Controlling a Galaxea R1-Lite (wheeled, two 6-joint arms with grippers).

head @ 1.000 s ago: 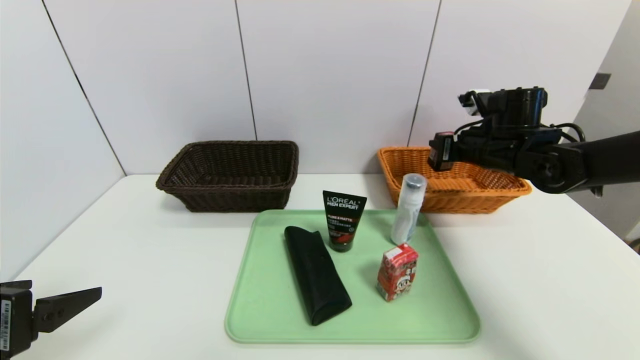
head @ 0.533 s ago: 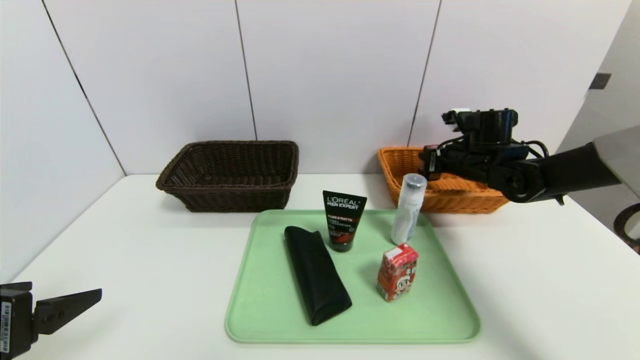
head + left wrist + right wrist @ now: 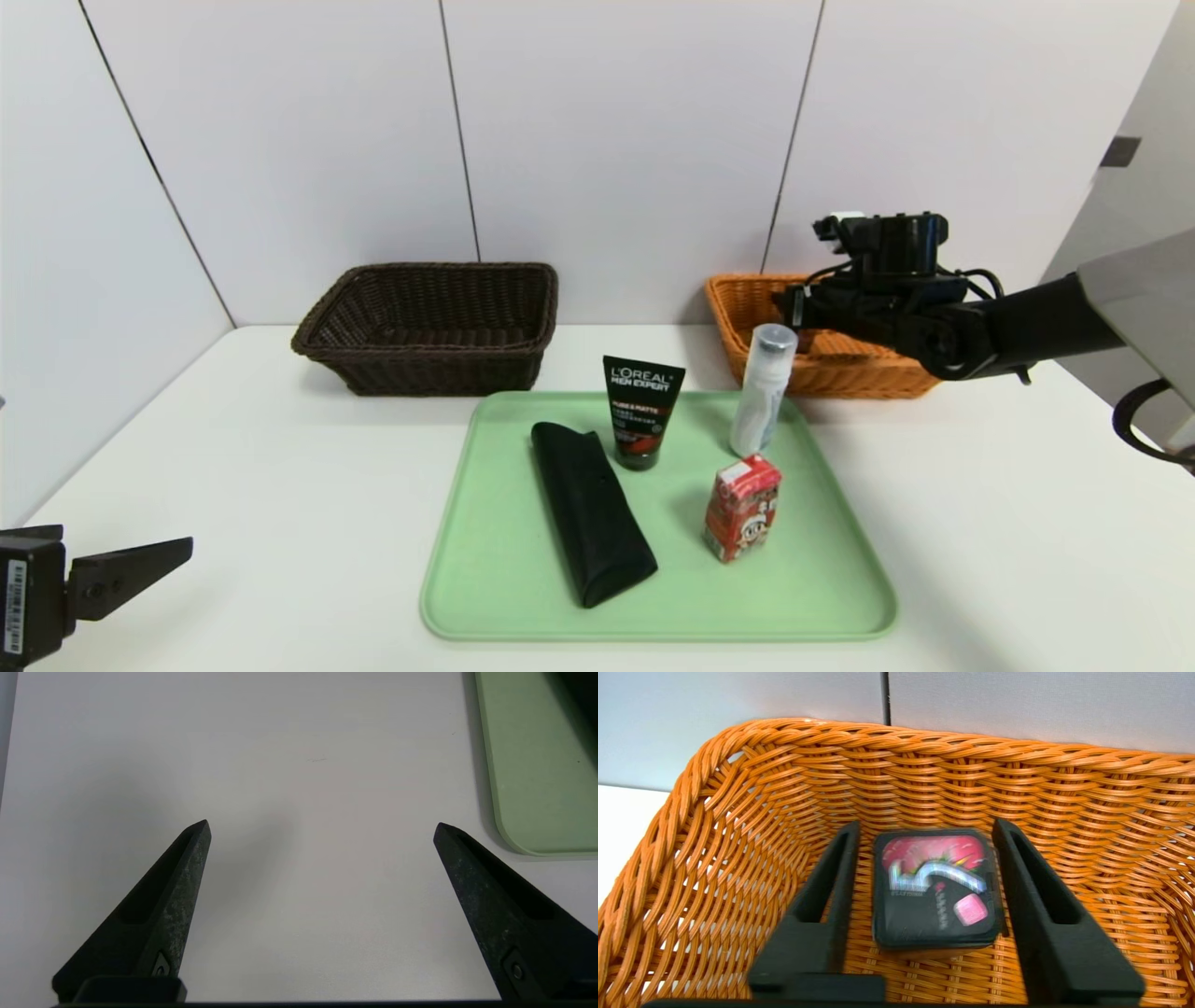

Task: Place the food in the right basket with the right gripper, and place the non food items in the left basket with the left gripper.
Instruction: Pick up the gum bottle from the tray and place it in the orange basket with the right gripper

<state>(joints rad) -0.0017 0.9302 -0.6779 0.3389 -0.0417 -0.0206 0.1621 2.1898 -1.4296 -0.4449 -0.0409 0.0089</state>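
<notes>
Nearest, the left gripper (image 3: 322, 826) hangs low over the smooth white bench (image 3: 299, 765), its two pointed matte-black jaws spread wide with nothing between them; the rounded corner of the pale green tray (image 3: 528, 788) lies just off one jaw tip.

On that flat, lipped tray (image 3: 822, 597) lie a long black soft pouch (image 3: 590, 509), a small red carton (image 3: 742, 507) with a cartoon face standing upright, a black tube (image 3: 640, 411) standing on its red end, and a slim white bottle (image 3: 764, 389) with a grey cap, also upright.

Farther back, the right gripper (image 3: 924, 835) reaches into the orange wicker basket (image 3: 738, 826), with its tight weave and rolled rim. Its jaws are parted, released: a dark, boxy, glossy pack (image 3: 934, 887) with a pink-red label lies between them, a gap showing along one jaw, the other side close enough that contact cannot be judged. It seems to rest on the woven floor.

Across from those jaws, a dark brown wicker basket (image 3: 429, 327) stands by the wall.
</notes>
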